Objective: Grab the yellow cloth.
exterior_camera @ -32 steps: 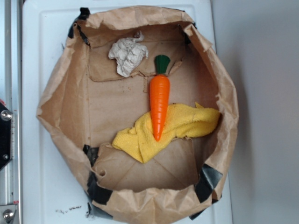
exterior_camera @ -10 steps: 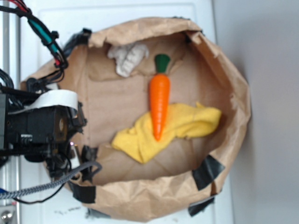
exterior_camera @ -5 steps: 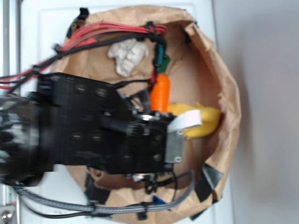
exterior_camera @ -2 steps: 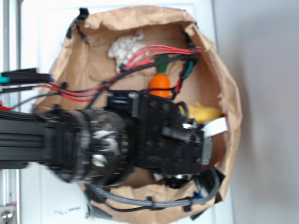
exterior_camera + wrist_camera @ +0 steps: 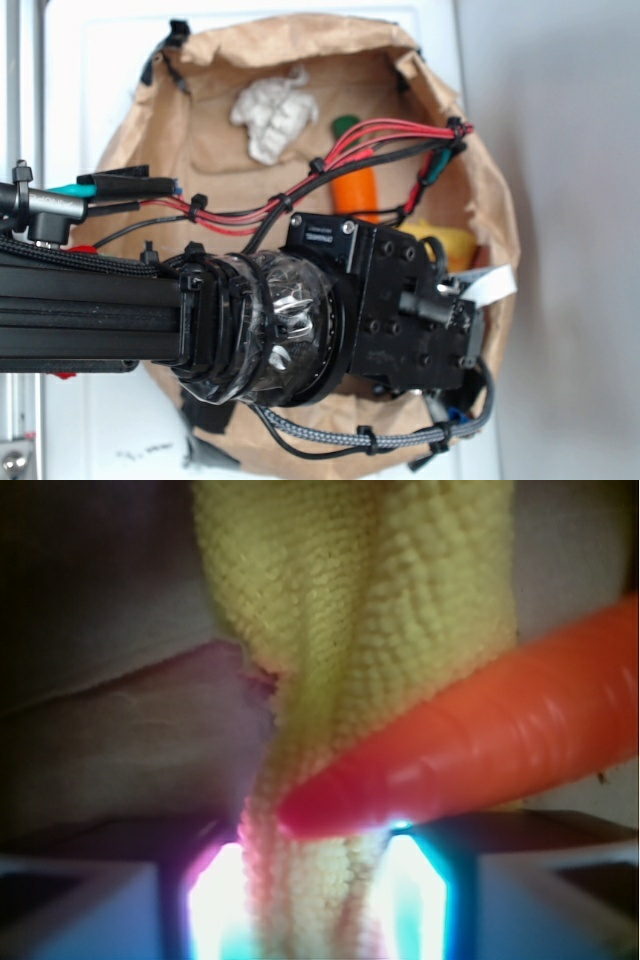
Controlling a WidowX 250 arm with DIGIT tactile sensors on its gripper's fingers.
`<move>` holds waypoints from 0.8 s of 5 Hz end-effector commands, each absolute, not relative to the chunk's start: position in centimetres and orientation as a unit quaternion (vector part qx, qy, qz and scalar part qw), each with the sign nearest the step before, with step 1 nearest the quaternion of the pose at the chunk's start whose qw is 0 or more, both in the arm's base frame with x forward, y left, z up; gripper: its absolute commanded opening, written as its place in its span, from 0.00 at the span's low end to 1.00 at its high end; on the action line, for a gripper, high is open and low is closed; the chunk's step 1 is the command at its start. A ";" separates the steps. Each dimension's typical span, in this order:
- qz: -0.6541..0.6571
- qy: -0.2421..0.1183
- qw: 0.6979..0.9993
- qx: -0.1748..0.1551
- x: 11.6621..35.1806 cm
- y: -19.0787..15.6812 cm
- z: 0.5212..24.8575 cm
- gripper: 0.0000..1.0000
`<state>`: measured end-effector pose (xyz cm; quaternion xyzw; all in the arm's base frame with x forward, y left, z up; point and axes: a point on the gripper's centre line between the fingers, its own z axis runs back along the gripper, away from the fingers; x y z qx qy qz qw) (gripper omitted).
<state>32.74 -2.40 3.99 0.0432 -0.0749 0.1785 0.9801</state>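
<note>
White tabletop [image 5: 70, 60] carries a brown paper bag [image 5: 300, 40]. Inside it, the claw [image 5: 315, 900] has its fingers [image 5: 85, 905] apart, astride the yellow cloth [image 5: 360, 600]. An orange carrot's [image 5: 470, 750] tip lies across the cloth. Near the bag's far wall sits a white paper wad [image 5: 270, 115].

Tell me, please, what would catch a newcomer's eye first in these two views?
In the exterior view, the bulky black arm with its red cables fills the lower half, reaching in from the left over the brown paper bag and hiding most of its contents. In the wrist view, the yellow cloth runs down the middle in close-up, with the orange carrot lying across it from the right. A crumpled off-white wad sits near the bag's top edge.
</note>
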 end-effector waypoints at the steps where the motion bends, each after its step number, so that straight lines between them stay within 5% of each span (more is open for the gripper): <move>1: 0.175 -0.083 0.980 0.046 32.8 -2.5 7.3 0.00; 4: 0.215 -0.065 0.971 0.087 29.4 2.5 17.4 0.00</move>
